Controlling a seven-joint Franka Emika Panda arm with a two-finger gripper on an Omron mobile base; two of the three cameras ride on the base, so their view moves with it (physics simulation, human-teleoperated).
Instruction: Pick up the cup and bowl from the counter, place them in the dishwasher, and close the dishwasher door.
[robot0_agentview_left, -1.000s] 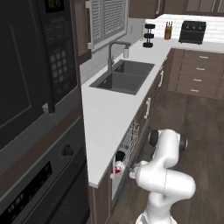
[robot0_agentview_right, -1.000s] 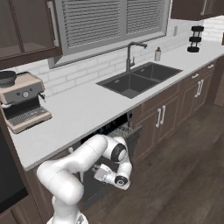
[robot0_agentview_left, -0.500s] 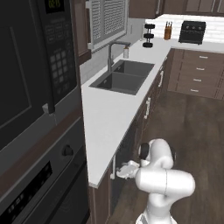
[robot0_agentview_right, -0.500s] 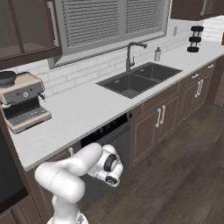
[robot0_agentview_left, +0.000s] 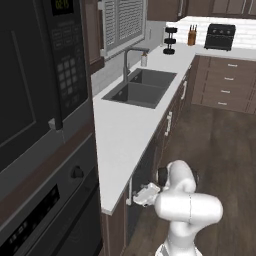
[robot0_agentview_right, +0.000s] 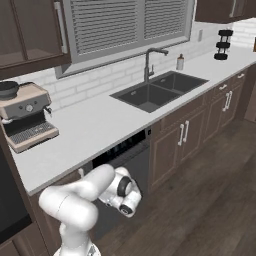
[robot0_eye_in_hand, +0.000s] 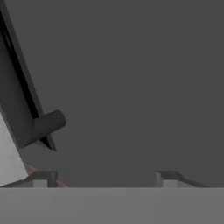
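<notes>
Left base view. One white bench (robot0_agentview_left: 125, 135) is running from the foreground back to the far wall, carrying one dark double sink (robot0_agentview_left: 141, 88) with one faucet; no cup and no bowl are lying on its surface. One black built-in oven (robot0_agentview_left: 45, 210) is standing at the near left. One arm is reaching low toward the cabinet fronts, its end effector (robot0_agentview_left: 145, 195) sitting just below the bench edge, close against the dishwasher (robot0_agentview_left: 142, 185) opening. The dishwasher door (robot0_agentview_left: 150, 175) is standing nearly upright here, with a narrow dark gap showing along its top.

Right base view. The same single bench (robot0_agentview_right: 95, 125) is bearing one espresso machine (robot0_agentview_right: 25, 117) at the left and the sink (robot0_agentview_right: 157, 90) toward the right. One dishwasher door (robot0_agentview_right: 127, 185) is appearing as a dark flat panel under the bench, with a dark slit above it; the wrist is hanging in front of it.

Hand view. The two finger tips (robot0_eye_in_hand: 41, 178) are standing well apart with nothing between them, so the end effector is released. A flat grey panel, judged to be the door, is lying straight ahead and close.

Progress, as judgement: both dishes are probably loaded already, though neither can be seen inside; the door looks almost shut, leaving only the final seating.
</notes>
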